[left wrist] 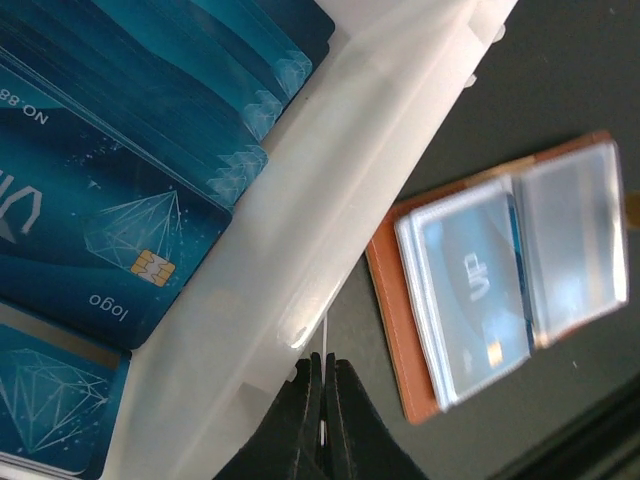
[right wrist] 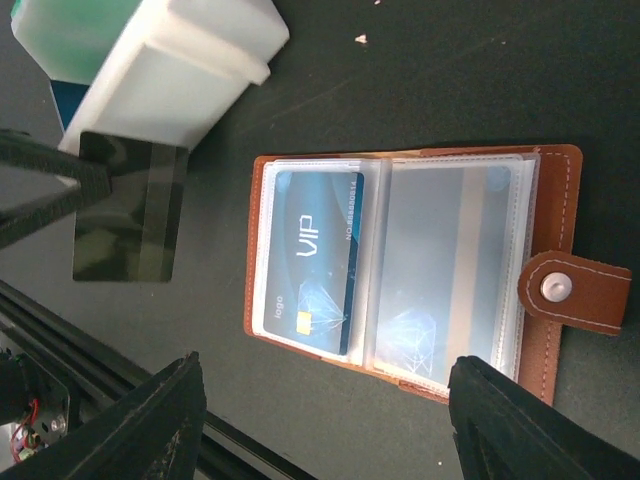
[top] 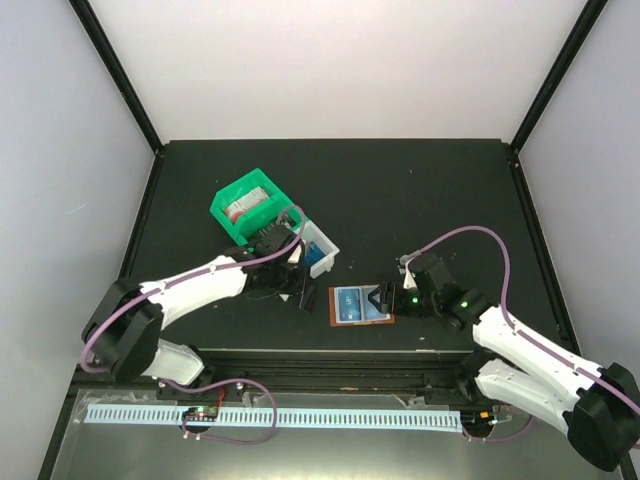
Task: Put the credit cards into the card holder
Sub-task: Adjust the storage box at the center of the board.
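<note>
Lying open on the dark desk [top: 450, 200], the brown card holder [right wrist: 450, 260] shows a blue VIP card [right wrist: 315, 260] in one clear pocket. The right pincer [right wrist: 325, 370] hovers over it, jaws apart. The left pincer [left wrist: 323, 375] is clamped on a black card [right wrist: 130, 205] just beside the white bin [right wrist: 180, 60] of blue cards [left wrist: 110, 200].

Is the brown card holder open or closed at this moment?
Open. The card holder lies spread flat, its clear pockets facing up and its snap tab unfastened.
</note>
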Motion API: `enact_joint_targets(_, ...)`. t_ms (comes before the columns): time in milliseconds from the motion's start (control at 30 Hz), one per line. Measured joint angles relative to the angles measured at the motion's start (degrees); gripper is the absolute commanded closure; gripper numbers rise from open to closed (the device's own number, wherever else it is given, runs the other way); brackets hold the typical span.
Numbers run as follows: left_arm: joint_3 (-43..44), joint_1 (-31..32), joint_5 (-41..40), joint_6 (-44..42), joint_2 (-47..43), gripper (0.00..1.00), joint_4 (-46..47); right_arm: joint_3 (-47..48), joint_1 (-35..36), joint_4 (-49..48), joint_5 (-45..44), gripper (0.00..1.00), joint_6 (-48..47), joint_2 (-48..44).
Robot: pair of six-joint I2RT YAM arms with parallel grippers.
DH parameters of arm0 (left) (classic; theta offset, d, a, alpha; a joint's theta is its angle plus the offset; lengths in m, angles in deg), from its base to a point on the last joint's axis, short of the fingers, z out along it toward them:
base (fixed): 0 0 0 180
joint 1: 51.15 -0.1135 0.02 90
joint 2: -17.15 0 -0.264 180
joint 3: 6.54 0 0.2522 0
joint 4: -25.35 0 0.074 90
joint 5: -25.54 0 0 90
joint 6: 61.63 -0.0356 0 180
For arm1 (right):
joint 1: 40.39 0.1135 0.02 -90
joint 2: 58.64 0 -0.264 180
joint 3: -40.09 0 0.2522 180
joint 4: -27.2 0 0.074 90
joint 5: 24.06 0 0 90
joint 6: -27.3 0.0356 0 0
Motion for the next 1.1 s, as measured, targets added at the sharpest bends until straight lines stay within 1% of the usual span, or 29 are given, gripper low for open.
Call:
enact_joint_targets(200,4.15,-1.01,-4.13,-1.14,5.53,0.99,-0.20,-0.02,0.00,-0.48,-1.88,0.32,0.09,1.20)
enact_joint_targets(333,4.87,-1.33,-2.51,-1.92,7.19,0.98,1.16,-0.02,0.00,-1.51,-3.56,0.44,-0.24,3.39)
enact_joint_targets(433,4.76,-0.76,0.13,-0.94,7.02,0.98,4.44,0.13,0.00,-1.16,-5.84,0.48,-0.81,7.04)
enact_joint_targets(533,2.86,1.07,1.81,1.55,5.49,0.98,9.25,0.20,0.00,0.68,-8.11,0.48,-1.66,10.05)
enact_joint_targets(700,-2.73,5.16,2.38,7.89,1.44,0.98,18.43,0.20,0.00,3.96,-10.58,0.46,-3.28,10.49)
enact_joint_targets(967,-4.48,8.98,2.38,15.93,4.68,0.98,28.92,0.20,0.00,7.34,-10.73,0.45,-5.70,11.67)
enact_joint_targets(1100,-4.48,10.29,1.64,19.63,6.60,0.98,31.41,0.20,0.00,8.04,-10.64,0.44,-6.67,12.98)
